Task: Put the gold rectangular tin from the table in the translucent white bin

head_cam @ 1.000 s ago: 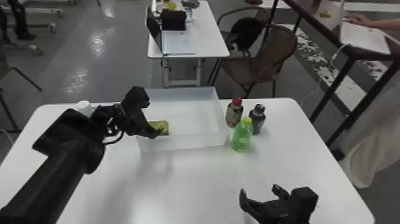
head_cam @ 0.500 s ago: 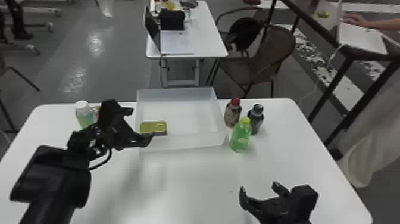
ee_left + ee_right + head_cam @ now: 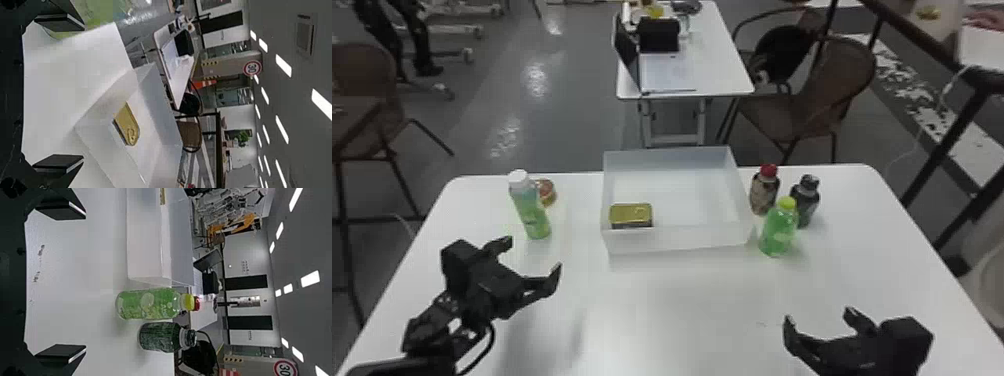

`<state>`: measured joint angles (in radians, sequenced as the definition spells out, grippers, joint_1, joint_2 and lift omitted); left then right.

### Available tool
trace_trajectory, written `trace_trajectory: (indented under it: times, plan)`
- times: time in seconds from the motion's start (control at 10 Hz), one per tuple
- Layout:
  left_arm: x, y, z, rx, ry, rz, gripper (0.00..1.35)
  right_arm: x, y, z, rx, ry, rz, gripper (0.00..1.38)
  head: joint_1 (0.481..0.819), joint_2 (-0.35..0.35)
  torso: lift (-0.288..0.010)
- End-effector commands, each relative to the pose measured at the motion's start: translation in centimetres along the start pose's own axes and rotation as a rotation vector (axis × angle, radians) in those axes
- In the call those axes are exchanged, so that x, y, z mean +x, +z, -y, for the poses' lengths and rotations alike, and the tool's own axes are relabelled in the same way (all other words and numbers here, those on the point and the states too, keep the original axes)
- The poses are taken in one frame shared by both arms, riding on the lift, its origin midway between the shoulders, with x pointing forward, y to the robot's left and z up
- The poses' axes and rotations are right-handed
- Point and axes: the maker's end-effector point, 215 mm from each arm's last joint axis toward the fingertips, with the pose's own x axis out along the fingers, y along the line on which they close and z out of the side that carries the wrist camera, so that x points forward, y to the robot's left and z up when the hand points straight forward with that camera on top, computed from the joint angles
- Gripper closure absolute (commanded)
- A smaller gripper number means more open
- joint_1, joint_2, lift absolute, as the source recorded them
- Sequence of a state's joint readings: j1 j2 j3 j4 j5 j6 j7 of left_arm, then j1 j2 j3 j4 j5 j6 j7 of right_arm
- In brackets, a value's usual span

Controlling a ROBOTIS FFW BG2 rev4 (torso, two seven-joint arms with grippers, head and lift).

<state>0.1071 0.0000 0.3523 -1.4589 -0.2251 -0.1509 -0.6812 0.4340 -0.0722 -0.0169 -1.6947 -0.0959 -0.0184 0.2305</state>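
The fingers of the left gripper point(image 3: 534, 257) are held wide apart over the white table point(image 3: 652, 310), and nothing is held between them. The right gripper point(image 3: 818, 316) is parked by the near edge, with its fingers spread and empty too. Past the left gripper, the gold rectangular tin point(image 3: 631, 214) is seen inside the translucent white bin point(image 3: 677, 239), flat on the floor of it, close to the near wall and the left side. The job looks done, so only a safe move away seems to be needed. If the left arm is swung too far out or ahead, the white-capped bottle point(image 3: 532, 212) could be bumped and tipped onto the round tin point(image 3: 547, 192) behind it. If the arm is brought back low, the bin's wall could be caught and the bin pushed, and the gold tin might be made to slide. On the right, the yellow-capped green bottle point(image 3: 778, 232) could be knocked into the red-capped bottle point(image 3: 764, 192) or the dark bottle point(image 3: 805, 200) by a careless reach.
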Motion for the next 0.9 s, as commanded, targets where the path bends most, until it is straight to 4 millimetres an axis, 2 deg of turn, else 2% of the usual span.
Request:
trace_trajectory:
  times: [0.0, 0.2, 0.4, 0.7, 0.8]
  plan:
    - [-5.0, -3.0, -1.6, -0.077, 0.104, -0.006, 0.12, -0.5, 0.3, 0.4, -0.011, -0.011, 0.003, 0.10, 0.695, 0.064, -0.027]
    - [-9.5, -5.6, -2.1, -0.140, 0.215, 0.002, 0.12, -1.3, 0.6, 0.8, -0.036, -0.029, 0.003, 0.10, 0.695, 0.140, -0.027]
    - [-12.2, -6.9, -2.0, -0.203, 0.311, 0.019, 0.12, -1.6, 1.1, 0.9, -0.072, -0.036, 0.009, 0.10, 0.695, 0.181, -0.027]
    - [-13.9, -7.8, -0.1, -0.251, 0.316, 0.030, 0.12, -2.2, 1.8, 0.4, -0.111, -0.032, 0.014, 0.10, 0.695, 0.191, -0.027]
    - [-13.7, -8.1, 1.2, -0.267, 0.298, 0.025, 0.12, -2.6, 1.9, 0.4, -0.119, -0.036, 0.015, 0.10, 0.695, 0.190, -0.027]
